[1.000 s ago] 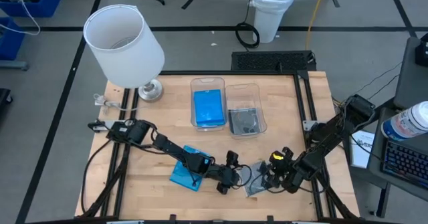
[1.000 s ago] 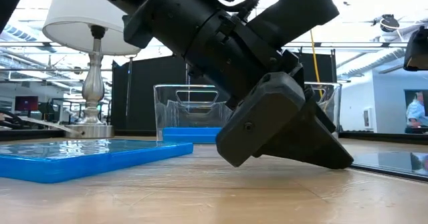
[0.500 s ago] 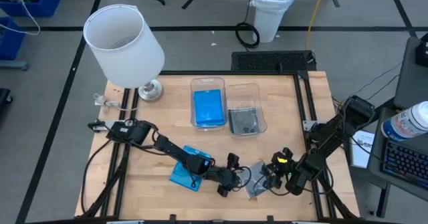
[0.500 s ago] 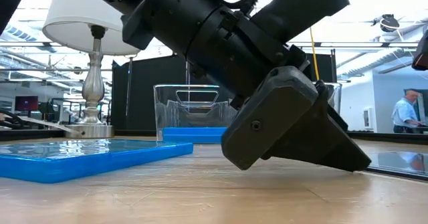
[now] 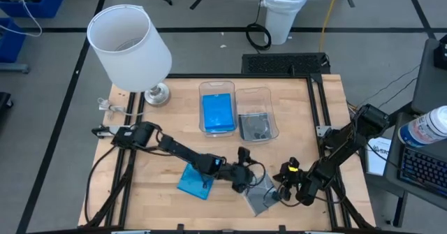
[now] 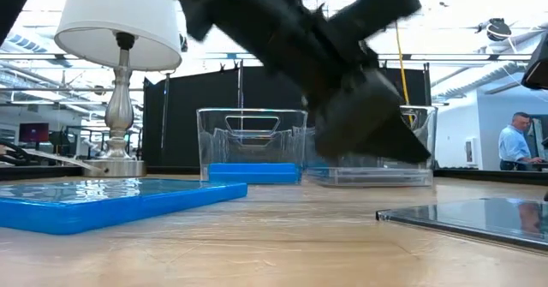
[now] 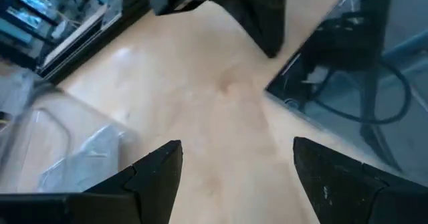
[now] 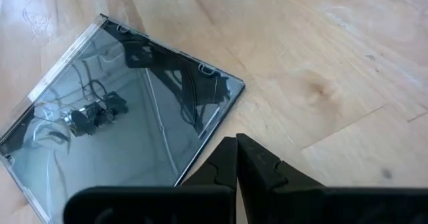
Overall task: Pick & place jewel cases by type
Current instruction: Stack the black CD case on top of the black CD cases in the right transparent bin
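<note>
floor [image 5: 56, 87]: grey, black lines | white bin [image 5: 286, 10] (far side) | lamp [image 5: 129, 42] on table

Smeared by motion in the low view: dark left arm [image 6: 342, 81], hiding part of the right-hand clear rectangular plastic bin [image 6: 411, 163]. Cut off at the edge there: flat bright blue jewel case [image 6: 103, 201] and thin dark transparent jewel case [image 6: 479, 218]. Partly covered from above by the arm: that blue case [image 5: 194, 181].

Glossy plastic jewel case [image 8: 127, 110]; matt wood table [image 8: 334, 63].

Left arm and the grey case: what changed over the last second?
The left hand, open, lifted off the table and swung toward the bins. The grey jewel case still lies partly covered, slightly shifted. The shut right hand stays beside it; the blue jewel case is unmoved.
</note>
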### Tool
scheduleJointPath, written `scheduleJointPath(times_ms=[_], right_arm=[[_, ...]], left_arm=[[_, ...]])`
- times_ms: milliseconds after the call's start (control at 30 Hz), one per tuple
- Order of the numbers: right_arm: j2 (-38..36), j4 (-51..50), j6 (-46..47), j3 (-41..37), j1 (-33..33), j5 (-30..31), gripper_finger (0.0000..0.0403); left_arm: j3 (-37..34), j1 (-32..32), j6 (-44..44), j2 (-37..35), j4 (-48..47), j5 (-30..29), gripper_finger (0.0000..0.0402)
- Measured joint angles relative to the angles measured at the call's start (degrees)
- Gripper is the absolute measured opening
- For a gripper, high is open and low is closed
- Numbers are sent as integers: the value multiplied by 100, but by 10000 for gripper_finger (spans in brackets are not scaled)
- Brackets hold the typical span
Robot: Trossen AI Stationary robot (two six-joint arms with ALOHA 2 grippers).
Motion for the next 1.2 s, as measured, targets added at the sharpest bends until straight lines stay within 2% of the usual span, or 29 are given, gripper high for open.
scheduleJointPath(times_ms=[67,167,233,467,833,1200], right_arm=[[69,-19,78,4,0,44,0],[82,-38,80,2,-2,18,0],[82,-51,80,2,-2,12,0],[83,-54,95,-4,-2,25,0],[93,-37,100,-11,-11,174,0],[102,261,-228,-20,-250,356,0]], left_arm=[[0,-73,-85,-213,-345,340,285],[0,-178,-312,-562,-948,1338,285],[10,-204,-296,-725,-1287,1683,285],[0,-312,-69,-671,-1886,1415,285],[2,-337,-361,-611,-1901,2106,285],[15,-270,-108,-141,-1628,2142,285]])
